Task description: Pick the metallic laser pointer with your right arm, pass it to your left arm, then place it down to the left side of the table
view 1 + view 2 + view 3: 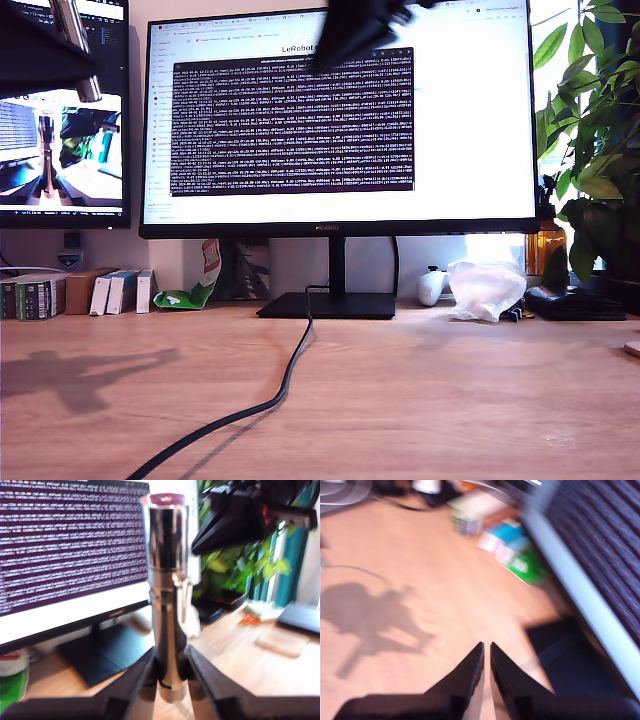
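Holding the metallic laser pointer (168, 580) upright, my first pincer (170, 672) is clamped on its lower end, high above the bench (420, 400). My second pincer (486, 655), nearly closed and empty, must open for the handover.

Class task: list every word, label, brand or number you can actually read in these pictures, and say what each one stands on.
"LeRobot": heading on the large monitor, partly hidden by a blurred arm.
Terminal lines on that monitor: too small to read.
Logo on its lower bezel: too small.
Small boxes and green packet: print unreadable.
Wrist views: blurred, nothing legible.
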Robot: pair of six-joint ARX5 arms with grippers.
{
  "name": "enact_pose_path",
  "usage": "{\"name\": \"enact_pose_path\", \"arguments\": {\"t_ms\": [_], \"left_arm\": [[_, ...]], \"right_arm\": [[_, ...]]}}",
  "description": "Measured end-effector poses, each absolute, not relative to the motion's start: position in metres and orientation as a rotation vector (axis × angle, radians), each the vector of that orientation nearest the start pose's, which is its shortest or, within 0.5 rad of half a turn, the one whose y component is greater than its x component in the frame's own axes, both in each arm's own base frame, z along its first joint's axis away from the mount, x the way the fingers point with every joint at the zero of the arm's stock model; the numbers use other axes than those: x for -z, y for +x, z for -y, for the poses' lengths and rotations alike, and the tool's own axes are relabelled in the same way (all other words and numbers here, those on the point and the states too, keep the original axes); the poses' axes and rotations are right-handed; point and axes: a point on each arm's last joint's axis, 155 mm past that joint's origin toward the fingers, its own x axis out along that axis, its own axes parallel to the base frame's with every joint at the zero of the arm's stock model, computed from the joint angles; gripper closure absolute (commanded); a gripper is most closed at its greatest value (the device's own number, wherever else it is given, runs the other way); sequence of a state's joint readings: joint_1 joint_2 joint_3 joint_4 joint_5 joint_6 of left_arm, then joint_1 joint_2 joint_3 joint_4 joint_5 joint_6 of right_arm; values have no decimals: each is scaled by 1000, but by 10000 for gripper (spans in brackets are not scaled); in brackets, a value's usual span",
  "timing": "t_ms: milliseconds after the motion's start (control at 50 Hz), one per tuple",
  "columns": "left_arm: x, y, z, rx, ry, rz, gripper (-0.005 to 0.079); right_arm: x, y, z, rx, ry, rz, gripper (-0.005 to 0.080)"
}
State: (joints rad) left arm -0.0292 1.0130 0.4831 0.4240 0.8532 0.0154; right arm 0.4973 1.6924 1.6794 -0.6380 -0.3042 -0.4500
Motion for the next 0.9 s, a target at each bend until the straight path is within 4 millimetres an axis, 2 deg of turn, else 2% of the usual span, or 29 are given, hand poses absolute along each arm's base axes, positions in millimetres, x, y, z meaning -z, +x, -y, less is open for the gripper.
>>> {"name": "enact_pose_path", "arguments": {"t_ms": [160,340,560,700,900], "left_arm": [[-215,309,141,833,-23,-250,762],[-202,312,128,757,29,-374,762],[-208,316,123,735,73,-374,762],[-202,316,119,705,74,-404,762],[-187,313,111,664,67,-478,762]], "right_arm": [[-272,426,-252,-794,-485,-510,765],[-274,434,-237,-709,-485,-521,765],[-305,442,-210,-562,-439,-454,765],[-319,433,-168,-450,-382,-419,765],[-329,415,-108,-267,-316,-357,765]]}}
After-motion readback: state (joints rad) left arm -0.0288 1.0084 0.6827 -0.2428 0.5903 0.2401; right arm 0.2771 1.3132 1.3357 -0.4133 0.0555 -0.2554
